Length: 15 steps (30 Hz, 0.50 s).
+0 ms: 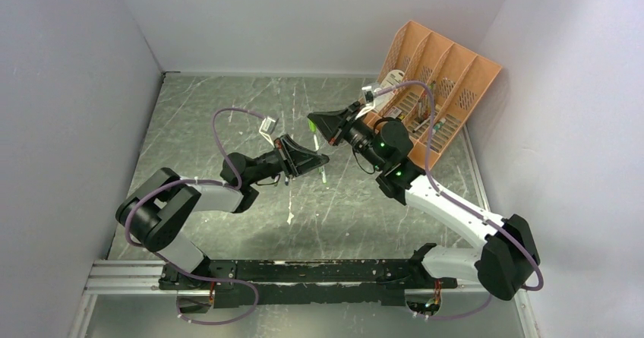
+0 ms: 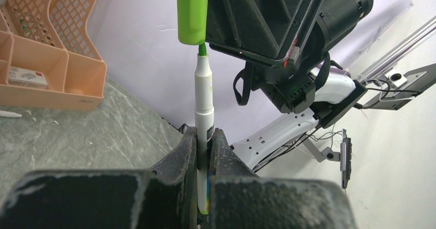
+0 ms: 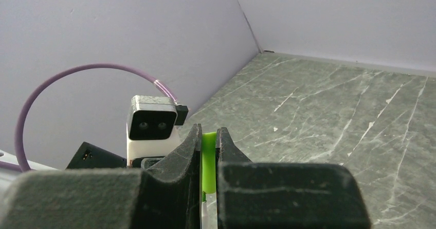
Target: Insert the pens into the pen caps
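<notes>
1. Green and short, the cap (image 2: 193,13) was pinched in the right gripper (image 3: 209,134), held above the table (image 1: 228,110).
2. The left gripper (image 2: 204,133) was clamped on the pale pen (image 2: 204,98), also aloft.
3. The pen's long axis ran straight at the cap's mouth. Its tip sat just at that opening, nearly in line, so the joining push looked to run along that axis.

White pen (image 2: 204,92), green tip meeting green cap (image 2: 193,10) mouth.
</notes>
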Tool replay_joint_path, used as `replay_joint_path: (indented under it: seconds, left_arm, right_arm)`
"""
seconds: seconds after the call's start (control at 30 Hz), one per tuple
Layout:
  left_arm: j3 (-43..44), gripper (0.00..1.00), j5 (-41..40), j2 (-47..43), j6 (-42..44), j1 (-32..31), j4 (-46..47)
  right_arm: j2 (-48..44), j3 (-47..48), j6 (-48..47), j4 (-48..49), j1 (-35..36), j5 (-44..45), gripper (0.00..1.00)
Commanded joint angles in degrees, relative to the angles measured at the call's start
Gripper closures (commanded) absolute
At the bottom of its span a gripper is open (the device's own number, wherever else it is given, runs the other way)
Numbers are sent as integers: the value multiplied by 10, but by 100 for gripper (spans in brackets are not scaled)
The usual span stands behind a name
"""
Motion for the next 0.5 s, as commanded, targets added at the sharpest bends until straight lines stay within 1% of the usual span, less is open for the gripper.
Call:
replay_joint_path:
  seconds: [0.0,0.47]
  left_arm:
    - [12,93,3,-14,14,-2,91]
    - [19,93,6,-23,21,4,73]
  right_arm:
    - [-19,-20,-6,-8,-2,2,100]
    - [-33,-42,-11,-24,-3,4,100]
